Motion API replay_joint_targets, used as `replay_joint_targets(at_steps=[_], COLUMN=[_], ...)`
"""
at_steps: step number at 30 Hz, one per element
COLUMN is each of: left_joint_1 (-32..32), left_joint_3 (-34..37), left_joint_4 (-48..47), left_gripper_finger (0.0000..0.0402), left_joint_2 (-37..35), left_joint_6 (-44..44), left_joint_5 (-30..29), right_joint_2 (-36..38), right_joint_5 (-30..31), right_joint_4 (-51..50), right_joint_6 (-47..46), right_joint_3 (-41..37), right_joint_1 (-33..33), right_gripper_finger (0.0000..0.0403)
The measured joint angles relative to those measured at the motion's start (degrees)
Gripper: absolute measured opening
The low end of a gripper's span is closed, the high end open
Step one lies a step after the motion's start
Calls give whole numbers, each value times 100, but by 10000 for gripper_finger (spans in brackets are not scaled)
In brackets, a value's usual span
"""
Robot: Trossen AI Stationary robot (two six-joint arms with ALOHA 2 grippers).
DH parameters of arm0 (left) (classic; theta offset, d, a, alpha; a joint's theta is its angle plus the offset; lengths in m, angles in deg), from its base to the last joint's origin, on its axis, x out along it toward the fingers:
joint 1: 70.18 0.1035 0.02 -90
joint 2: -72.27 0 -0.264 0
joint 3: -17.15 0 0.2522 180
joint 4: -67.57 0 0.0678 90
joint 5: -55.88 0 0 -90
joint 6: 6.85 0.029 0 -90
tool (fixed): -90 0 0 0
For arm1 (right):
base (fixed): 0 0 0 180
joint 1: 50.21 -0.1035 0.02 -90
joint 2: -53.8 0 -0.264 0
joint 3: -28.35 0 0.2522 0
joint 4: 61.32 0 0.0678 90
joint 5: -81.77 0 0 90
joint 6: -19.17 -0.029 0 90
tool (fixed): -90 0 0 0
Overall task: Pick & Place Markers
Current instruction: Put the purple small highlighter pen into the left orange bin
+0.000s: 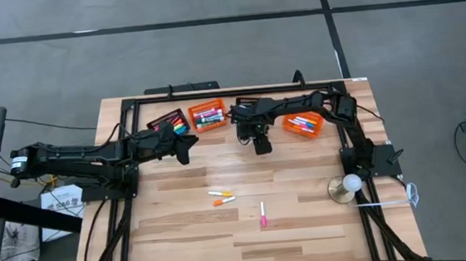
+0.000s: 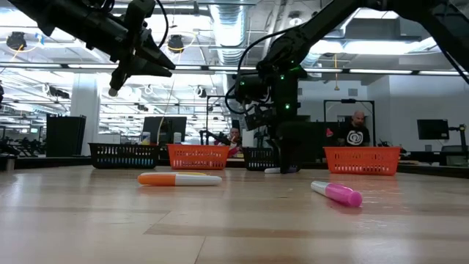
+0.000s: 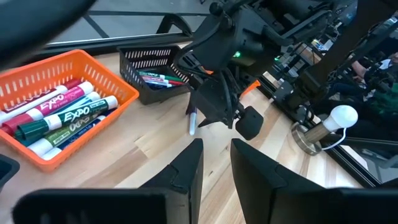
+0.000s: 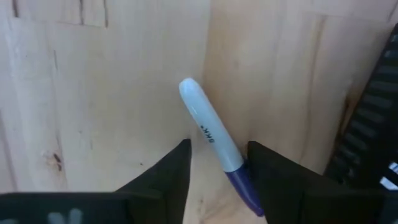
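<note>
A white marker with a blue cap (image 4: 208,127) lies flat on the wooden table, just in front of the far black basket (image 3: 152,78). My right gripper (image 4: 219,149) points down over it, open, one finger on each side of its cap end; the left wrist view shows that gripper (image 3: 236,118) low above the marker (image 3: 192,122). My left gripper (image 3: 216,146) hangs in the air to its left (image 1: 186,149), its fingers a little apart with nothing between them. A yellow marker, an orange one (image 1: 220,196) and a pink one (image 1: 263,214) lie nearer the front edge. My right gripper comes down from above with its fingers across the marker, which lies on the table. One finger (image 4: 273,174) stands right against the blue cap (image 4: 244,180); I cannot tell whether it touches.
Along the far side stand a black basket (image 1: 168,121), an orange basket of markers (image 1: 208,116), a second black basket (image 1: 246,104) and another orange one (image 1: 303,125). A lamp with a white bulb (image 1: 350,185) stands at the right edge. People show in the room behind.
</note>
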Motion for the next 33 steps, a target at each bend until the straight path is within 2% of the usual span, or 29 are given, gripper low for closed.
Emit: replay_joint_targets(at_steps=[9, 13, 16, 21, 27, 33], left_joint_1=[0, 0, 0, 0, 0, 0], left_joint_3=[0, 0, 0, 0, 0, 0], left_joint_4=[2, 23, 40, 44, 51, 80], left_gripper_finger=[81, 81, 81, 81, 81, 81], left_joint_2=[0, 0, 0, 0, 0, 0], left_joint_6=[2, 1, 0, 0, 0, 0], left_joint_5=[-12, -13, -13, -13, -13, -13], right_joint_2=[-7, -3, -2, -23, 8, 11], right_joint_5=[-10, -109, -231, -480, -1277, -1670], right_joint_4=[-94, -132, -207, -790, -1231, -1661], right_joint_6=[-88, -274, -432, -649, -706, -563], right_joint_3=[-7, -4, -5, 38, 59, 74], right_joint_1=[-92, -152, -193, -271, -267, -256], right_gripper_finger=[56, 26, 26, 48, 33, 39])
